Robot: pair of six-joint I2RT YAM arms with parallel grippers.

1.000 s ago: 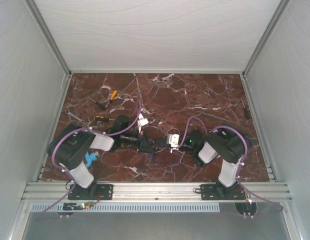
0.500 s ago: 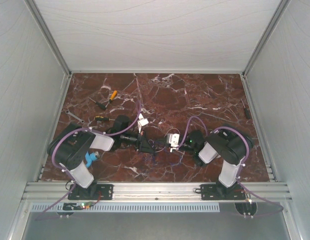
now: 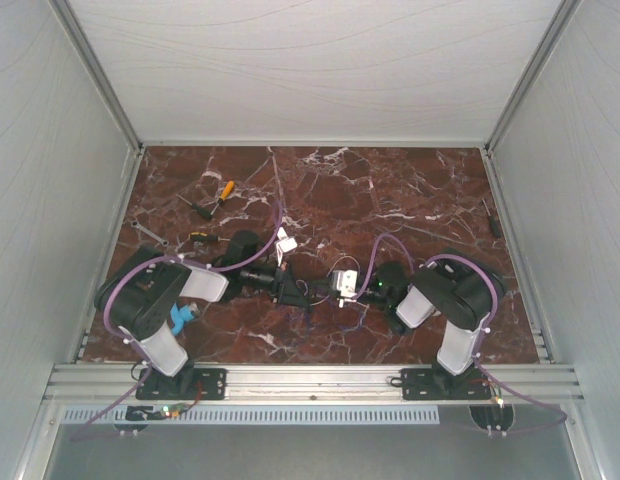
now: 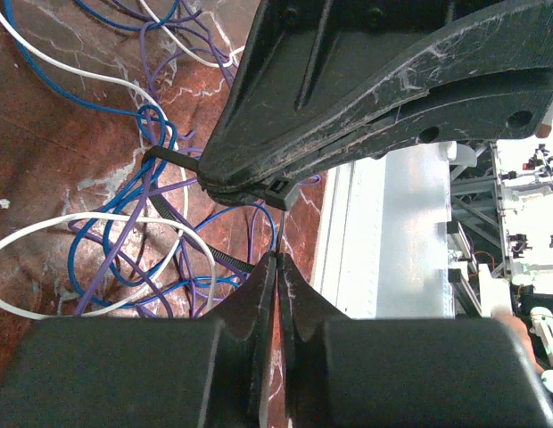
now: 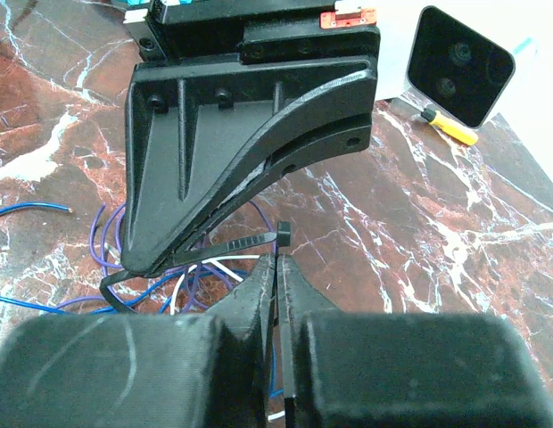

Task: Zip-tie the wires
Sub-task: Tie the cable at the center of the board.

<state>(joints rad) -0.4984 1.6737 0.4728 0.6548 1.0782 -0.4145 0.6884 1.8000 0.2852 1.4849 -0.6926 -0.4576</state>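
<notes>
Black zip tie (image 4: 174,159) is looped around the wires (image 4: 125,263) at the left of the left wrist view and is pinched by the closed left pincer (image 4: 278,260) and right pincer (image 5: 278,259).

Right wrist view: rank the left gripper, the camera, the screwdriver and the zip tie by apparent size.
1. left gripper
2. camera
3. zip tie and screwdriver: unsure. The tie looks longer but thinner, and the camera hides part of the screwdriver.
</notes>
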